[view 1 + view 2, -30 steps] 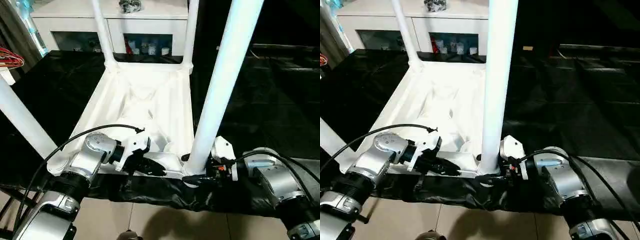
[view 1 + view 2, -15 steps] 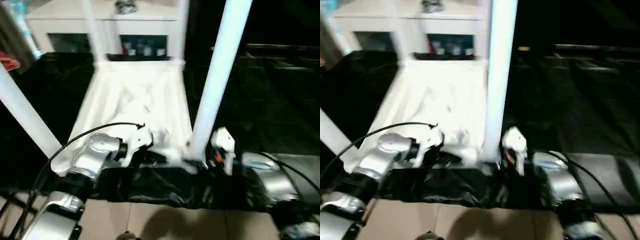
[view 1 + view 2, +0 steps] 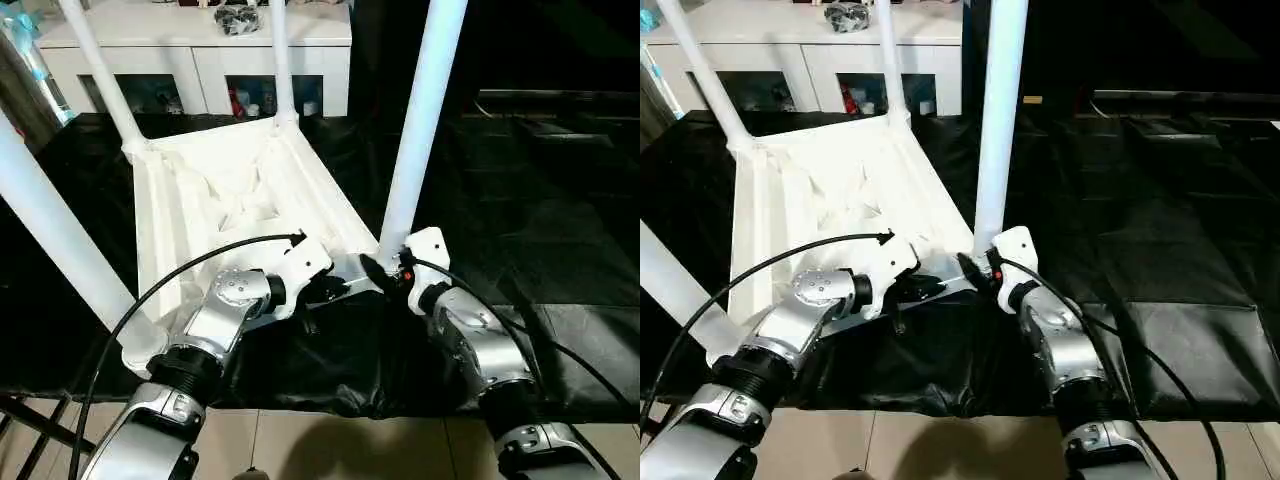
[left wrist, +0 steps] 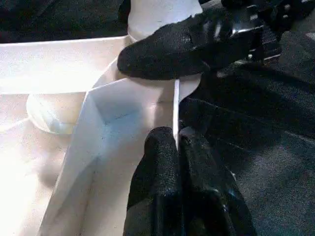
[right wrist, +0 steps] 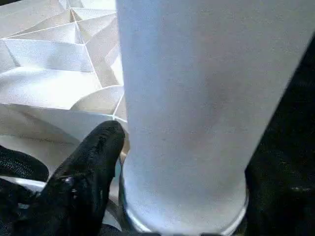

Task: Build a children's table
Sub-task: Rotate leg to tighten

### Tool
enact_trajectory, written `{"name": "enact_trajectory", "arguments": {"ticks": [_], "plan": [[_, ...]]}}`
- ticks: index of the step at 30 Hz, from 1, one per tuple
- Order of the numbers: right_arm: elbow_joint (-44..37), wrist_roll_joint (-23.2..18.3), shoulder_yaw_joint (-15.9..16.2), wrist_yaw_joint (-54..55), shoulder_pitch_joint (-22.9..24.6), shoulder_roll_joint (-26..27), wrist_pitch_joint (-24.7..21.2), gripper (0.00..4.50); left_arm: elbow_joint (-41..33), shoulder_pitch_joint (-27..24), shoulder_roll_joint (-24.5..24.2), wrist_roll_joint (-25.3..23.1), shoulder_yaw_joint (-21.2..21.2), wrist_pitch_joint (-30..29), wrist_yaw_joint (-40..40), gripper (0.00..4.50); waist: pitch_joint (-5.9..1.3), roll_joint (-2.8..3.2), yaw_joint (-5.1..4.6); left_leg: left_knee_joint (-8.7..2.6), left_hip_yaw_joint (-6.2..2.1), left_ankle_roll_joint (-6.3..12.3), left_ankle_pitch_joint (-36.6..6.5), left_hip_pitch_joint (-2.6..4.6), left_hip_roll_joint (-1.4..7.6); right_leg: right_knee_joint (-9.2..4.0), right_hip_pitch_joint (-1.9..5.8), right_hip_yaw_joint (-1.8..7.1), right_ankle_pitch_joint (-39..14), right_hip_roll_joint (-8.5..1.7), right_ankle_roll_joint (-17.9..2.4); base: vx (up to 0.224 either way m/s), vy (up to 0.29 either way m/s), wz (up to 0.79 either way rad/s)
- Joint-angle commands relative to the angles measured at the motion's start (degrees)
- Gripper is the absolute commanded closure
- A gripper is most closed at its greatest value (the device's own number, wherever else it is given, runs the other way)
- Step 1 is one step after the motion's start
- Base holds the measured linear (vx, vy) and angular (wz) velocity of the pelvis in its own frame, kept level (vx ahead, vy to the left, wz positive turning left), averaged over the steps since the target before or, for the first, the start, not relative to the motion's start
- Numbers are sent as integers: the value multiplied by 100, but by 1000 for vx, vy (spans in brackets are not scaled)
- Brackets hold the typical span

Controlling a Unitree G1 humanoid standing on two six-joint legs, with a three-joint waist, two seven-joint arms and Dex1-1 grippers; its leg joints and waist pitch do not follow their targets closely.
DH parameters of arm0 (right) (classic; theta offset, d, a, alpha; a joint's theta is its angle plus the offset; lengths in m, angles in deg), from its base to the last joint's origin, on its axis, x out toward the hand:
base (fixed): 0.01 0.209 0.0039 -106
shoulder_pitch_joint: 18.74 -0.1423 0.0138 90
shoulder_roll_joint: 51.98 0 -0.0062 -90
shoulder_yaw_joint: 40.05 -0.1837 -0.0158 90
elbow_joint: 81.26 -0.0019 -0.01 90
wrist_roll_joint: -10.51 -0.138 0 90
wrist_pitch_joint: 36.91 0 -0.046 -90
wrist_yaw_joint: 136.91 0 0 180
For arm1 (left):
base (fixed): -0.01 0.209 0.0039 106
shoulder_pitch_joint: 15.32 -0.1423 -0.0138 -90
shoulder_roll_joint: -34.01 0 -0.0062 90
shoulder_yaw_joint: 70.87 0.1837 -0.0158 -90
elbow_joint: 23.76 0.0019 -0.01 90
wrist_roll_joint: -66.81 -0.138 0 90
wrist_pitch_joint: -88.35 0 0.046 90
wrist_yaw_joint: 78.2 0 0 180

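The left pincer point(image 4: 179, 147) is pinched tight on the thin white rim of the tabletop point(image 3: 215, 200) at its near edge. Just beside it, the right pincer point(image 3: 385, 275) sits at the foot of the near right leg point(image 3: 415, 140), one black finger point(image 5: 86, 172) against the leg's base. Its other finger is hidden behind the leg, so I cannot tell whether it grips the leg or merely stands open around it.

The tabletop lies upside down on the black-covered counter point(image 3: 520, 210), ribbed underside up, skewed to the counter's front edge. All four white legs stand in its corner sockets, but each is cut off by the top or left picture edge, so their upper ends stay out of sight. The near left leg point(image 3: 50, 235) hides part of its own socket behind the left forearm.

Beyond the counter stands a white cabinet point(image 3: 200, 50) with small things behind its glass doors, too small to tell apart.
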Motion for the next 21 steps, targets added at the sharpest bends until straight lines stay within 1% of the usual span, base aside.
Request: {"name": "enact_trajectory", "arguments": {"ticks": [1, 2, 4, 5, 6, 7, 8, 9, 10, 11, 12, 13, 14, 15, 17, 18, 19, 20, 21], "plan": [[64, 84, 530, -452, 60, 281, -168, 77, -326, 51, 337, 217, 259, 257, 105, 450, -291, -22, -13, -461, -71, 98, -1713, -2, 144, -536, 272, 292, -1944, -359, -776, 0, 0, 0], [41, 81, 527, -491, 62, 231, -157, 62, -333, 40, 305, 232, 253, 309, 174, 450, -293, -23, -14, -459, -67, 106, -1667, -11, 144, -522, 275, 294, -1822, -352, -806, 0, 0, 0], [-48, 5, 523, -779, 94, 70, -104, 62, -359, 0, 184, 250, 262, 398, 372, 450, -306, -24, -7, -448, -61, 140, -1585, -14, 142, -509, 287, 294, -1679, -358, -851, 0, 0, 0], [-48, 5, 523, -779, 94, 70, -104, 62, -359, 0, 184, 250, 262, 398, 372, 450, -310, -26, 3, -442, -58, 178, -1530, -16, 144, -501, 295, 292, -1578, -353, -873, 0, 0, 0], [-166, -26, 579, -1101, 150, -112, -5, 62, -369, -30, 73, 279, 275, 491, 575, 450, -312, -71, -4, -434, -42, 202, -1482, -14, 148, -500, 292, 300, -1501, -350, -892, 0, 0, 0], [-423, -82, 713, -1785, 284, -489, 227, 62, -408, -93, -147, 376, 273, 617, 975, 450, -332, -64, 34, -415, -37, 272, -1335, -7, 154, -473, 300, 302, -1315, -358, -937, 0, 0, 0], [-515, -87, 771, -2027, 337, -634, 357, 62, -436, -120, -221, 444, 259, 657, 1143, 450, -338, -64, 88, -390, -29, 366, -1221, -16, 163, -445, 312, 297, -1079, -348, -962, 0, 0, 0], [-625, -134, 814, -2331, 394, -790, 430, 62, -484, -148, -292, 530, 218, 645, 1302, 450, -332, -52, 101, -380, -18, 438, -1118, -32, 163, -413, 305, 298, -862, -334, -1028, 0, 0, 0], [-637, -141, 818, -2369, 400, -810, 438, 62, -489, -151, -300, 540, 213, 642, 1321, 450, -336, -92, 101, -374, -13, 474, -1071, -45, 159, -403, 316, 292, -798, -334, -1054, 0, 0, 0], [-702, -204, 816, -2556, 427, -883, 411, 62, -504, -156, -342, 572, 196, 640, 1405, 450, -336, -83, 104, -378, -19, 496, -1027, -51, 162, -395, 313, 281, -822, -338, -1095, 0, 0, 0], [-781, -290, 826, -2839, 460, -998, 420, 62, -533, -167, -419, 638, 182, 628, 1587, 450, -340, -109, 108, -368, -15, 505, -986, -56, 158, -406, 325, 276, -943, -349, -1082, 0, 0, 0], [-855, -376, 837, -3114, 489, -1099, 390, 62, -540, -167, -488, 677, 173, 650, 1732, 450, -324, -95, 119, -373, -16, 510, -1015, -56, 165, -423, 313, 276, -1107, -352, -1071, 0, 0, 0], [-941, -455, 873, -3426, 524, -1227, 427, 62, -539, -161, -570, 725, 165, 663, 1905, 450, -324, -89, 124, -376, -18, 512, -1054, -48, 170, -431, 309, 276, -1190, -356, -1059, 0, 0, 0], [-990, -499, 898, -3615, 544, -1305, 461, 62, -535, -155, -620, 754, 162, 672, 2007, 450, -325, -100, 137, -371, -17, 533, -1063, -58, 169, -430, 316, 281, -1244, -358, -1038, 0, 0, 0], [-1098, -614, 972, -3964, 581, -1457, 472, 62, -513, -131, -709, 811, 171, 707, 2186, 450, -330, -92, 147, -370, -20, 552, -1056, -52, 181, -428, 303, 278, -1242, -357, -1055, 0, 0, 0], [-1098, -614, 972, -3964, 581, -1457, 472, 62, -513, -131, -709, 811, 171, 707, 2186, 450, -329, -100, 153, -368, -22, 550, -1039, -50, 181, -429, 305, 277, -1220, -354, -1064, 0, 0, 0], [-1136, -659, 1001, -4072, 593, -1507, 461, 62, -507, -124, -737, 833, 177, 728, 2241, 450, -326, -95, 165, -370, -20, 550, -1030, -48, 185, -428, 294, 278, -1209, -352, -1082, 0, 0, 0], [-1253, -719, 1112, -4529, 629, -1701, 457, 62, -460, -66, -825, 898, 161, 743, 2479, 450, -331, -92, 178, -367, -22, 547, -1043, -42, 190, -424, 296, 277, -1204, -356, -1104, 0, 0, 0], [-1296, -718, 1165, -4706, 642, -1785, 468, 62, -431, -39, -863, 909, 158, 769, 2571, 450, -338, -95, 211, -352, -15, 569, -1015, -23, 193, -412, 288, 284, -1118, -348, -1123, 0, 0, 0]]}}
